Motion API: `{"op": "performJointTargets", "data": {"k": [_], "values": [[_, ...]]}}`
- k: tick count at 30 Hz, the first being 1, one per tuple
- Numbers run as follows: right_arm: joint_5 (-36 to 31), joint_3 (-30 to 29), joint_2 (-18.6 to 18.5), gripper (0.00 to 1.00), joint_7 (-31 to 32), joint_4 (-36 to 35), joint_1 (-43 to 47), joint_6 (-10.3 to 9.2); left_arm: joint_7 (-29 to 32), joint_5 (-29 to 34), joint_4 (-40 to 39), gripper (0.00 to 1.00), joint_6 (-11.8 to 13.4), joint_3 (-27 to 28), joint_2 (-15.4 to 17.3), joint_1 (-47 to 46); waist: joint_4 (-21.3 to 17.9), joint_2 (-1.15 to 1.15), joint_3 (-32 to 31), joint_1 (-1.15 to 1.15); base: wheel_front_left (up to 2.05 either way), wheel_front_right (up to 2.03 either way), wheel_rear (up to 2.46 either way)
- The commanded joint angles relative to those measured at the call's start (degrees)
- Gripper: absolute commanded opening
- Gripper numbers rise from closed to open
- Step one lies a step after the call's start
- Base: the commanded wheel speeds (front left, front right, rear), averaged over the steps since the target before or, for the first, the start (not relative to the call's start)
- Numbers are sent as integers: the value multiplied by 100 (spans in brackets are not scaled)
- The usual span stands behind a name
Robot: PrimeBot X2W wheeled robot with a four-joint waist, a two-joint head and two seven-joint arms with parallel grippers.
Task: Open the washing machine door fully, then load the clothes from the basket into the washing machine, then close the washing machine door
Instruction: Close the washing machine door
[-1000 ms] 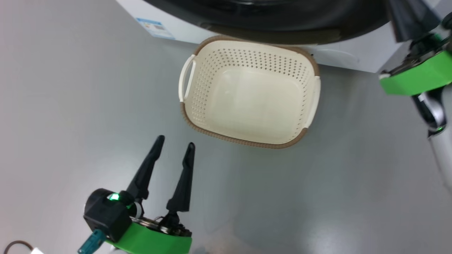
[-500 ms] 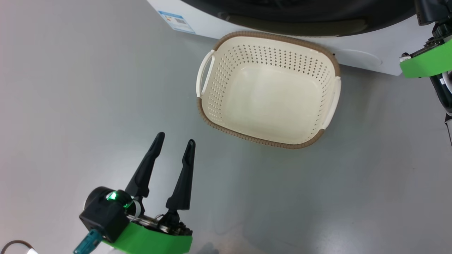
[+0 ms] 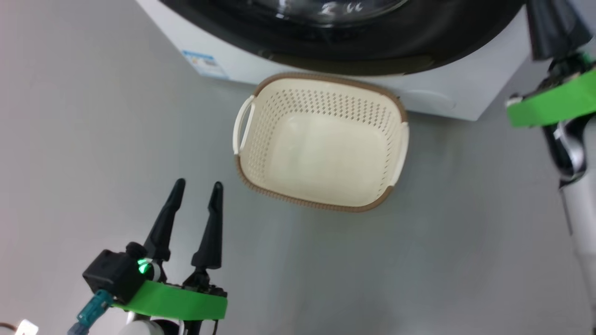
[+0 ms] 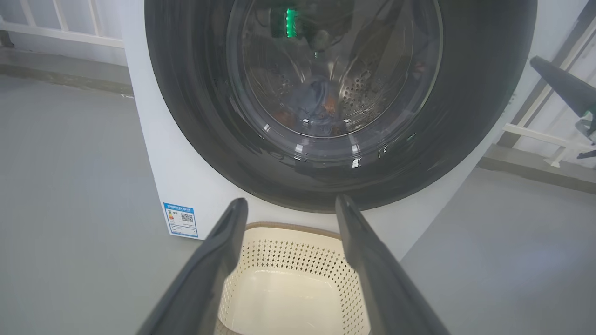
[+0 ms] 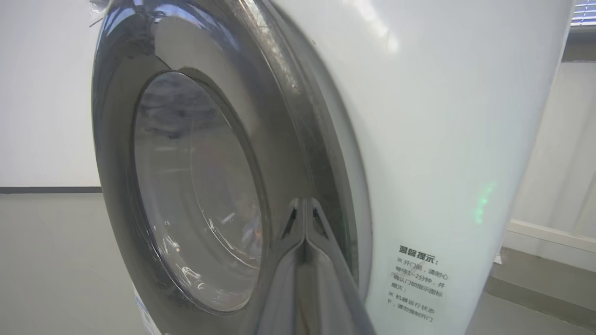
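Basket point(image 3: 260, 139) just beyond left tool point(image 3: 198, 184), fingers spread; right tool point(image 5: 305, 207) closed, tips by door point(image 5: 200, 195) rim.

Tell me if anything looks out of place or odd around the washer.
Nothing stands out. The basket sits upright and empty on the floor before the washing machine, the door looks shut, and clothes show through its glass.

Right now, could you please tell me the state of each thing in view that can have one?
washing machine door: shut, as far as shows.
clothes: inside the drum, behind the door glass.
basket: upright on the floor, empty.
left gripper: open, empty.
right gripper: shut, tips at the door's rim.
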Motion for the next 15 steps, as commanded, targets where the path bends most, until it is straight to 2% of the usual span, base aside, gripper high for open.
{"op": "performJointTargets", "data": {"k": [1, 7, 9, 12, 13, 15], "values": [[71, 37, 178, 23, 6, -215, 314, -39, -36, -31, 13, 100, -9, 273, 72, 7, -344, 0, -415, 0, 0, 0, 0], [15, 23, 434, 47, 6, -383, 941, -39, -36, 109, 364, 100, -9, 430, 72, 94, -802, 0, -983, 0, 0, 0, 0], [-20, 63, 495, 67, 6, -433, 1137, -39, -36, 175, 438, 100, -9, 490, 72, 142, -974, 0, -1163, 0, 0, 0, 0], [-54, 54, 550, 82, 6, -513, 1425, -39, -36, 313, 592, 100, -9, 646, 72, 233, -1204, 0, -1450, 0, 0, 0, 0], [-54, 54, 550, 82, 6, -513, 1425, -39, -36, 313, 592, 100, -9, 646, 72, 233, -1204, 0, -1450, 0, 0, 0, 0], [-84, 37, 561, 95, 6, -556, 1644, -39, -36, 353, 702, 100, -9, 782, 72, 314, -1341, 0, -1647, 0, 0, 0, 0]]}}
